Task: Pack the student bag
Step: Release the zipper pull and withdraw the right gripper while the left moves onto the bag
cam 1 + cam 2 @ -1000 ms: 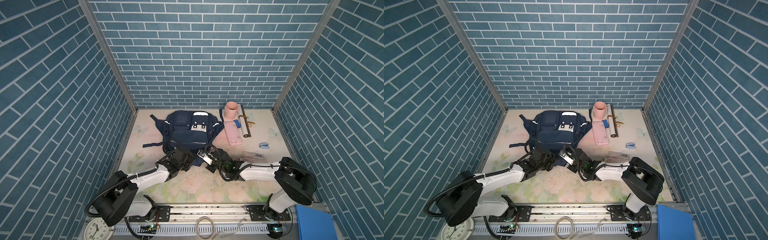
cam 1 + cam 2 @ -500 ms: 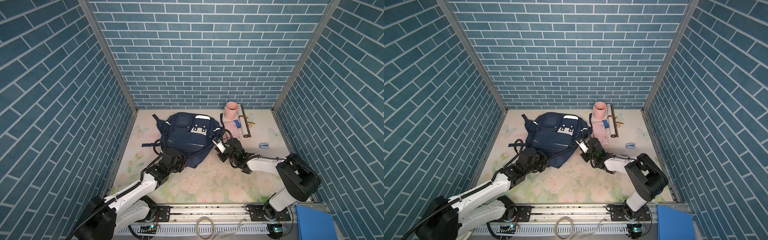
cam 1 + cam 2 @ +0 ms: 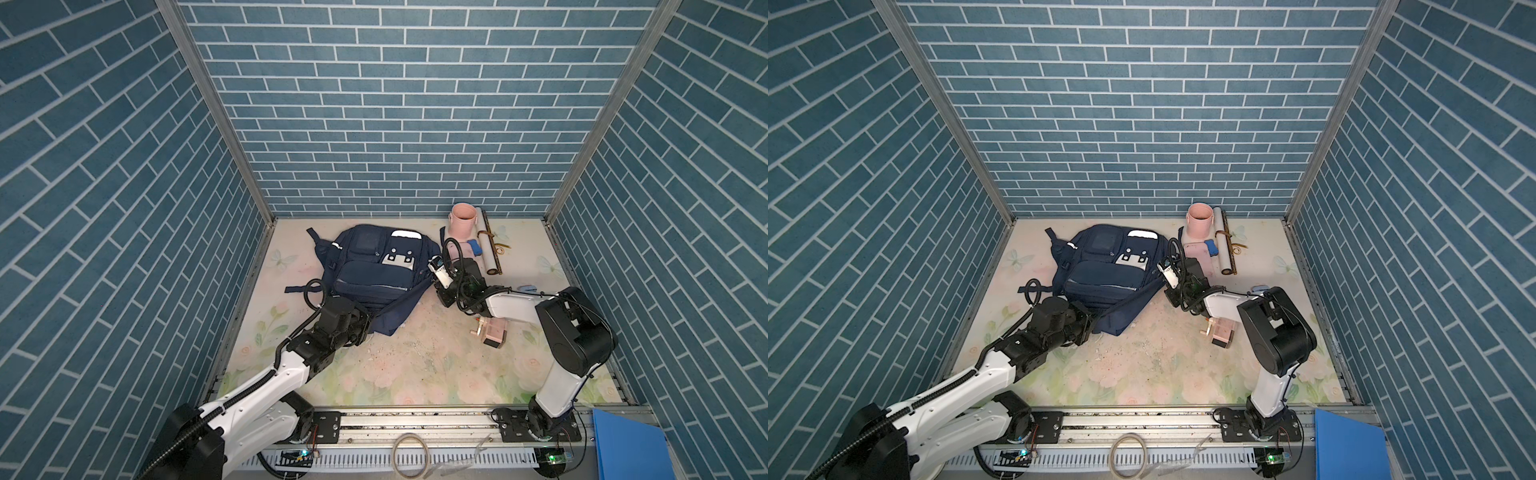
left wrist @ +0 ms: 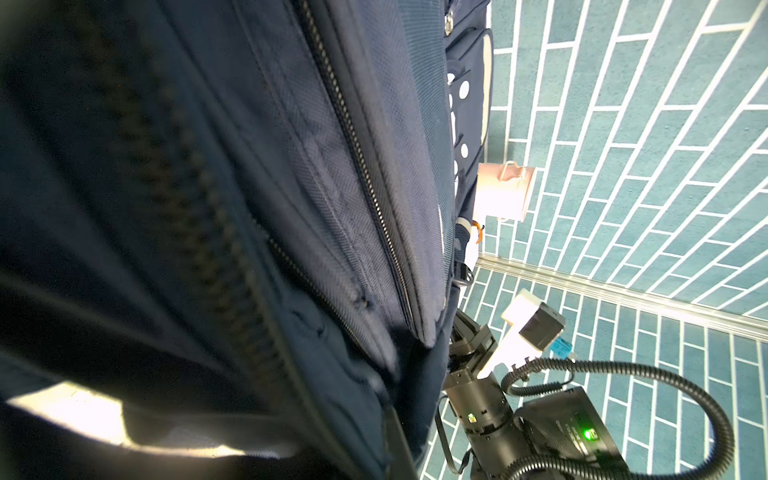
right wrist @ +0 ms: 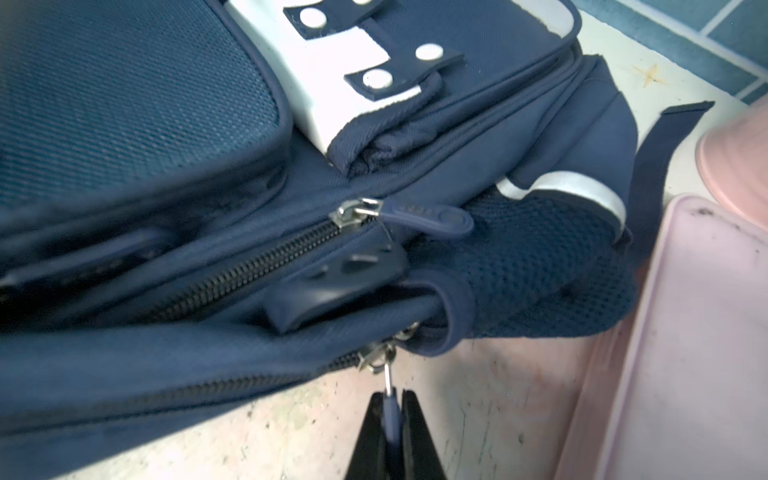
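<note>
Bag (image 3: 374,274) (image 3: 1104,274) lay on the mat (image 3: 415,365) toward the back, left of centre. Against a second ago I saw it skewed, near edge drawn frontward, and the right gripper (image 5: 392,395) gone from its front to its right side, clenched on a zip pull (image 5: 390,410). Left gripper (image 3: 361,328) sat closed at the bag's near corner; whether it pinched fabric I couldn't tell. Embossing on another zip tab (image 5: 428,217) was too blurred to read. Pink cup (image 3: 462,220) stood by its back-right.
</note>
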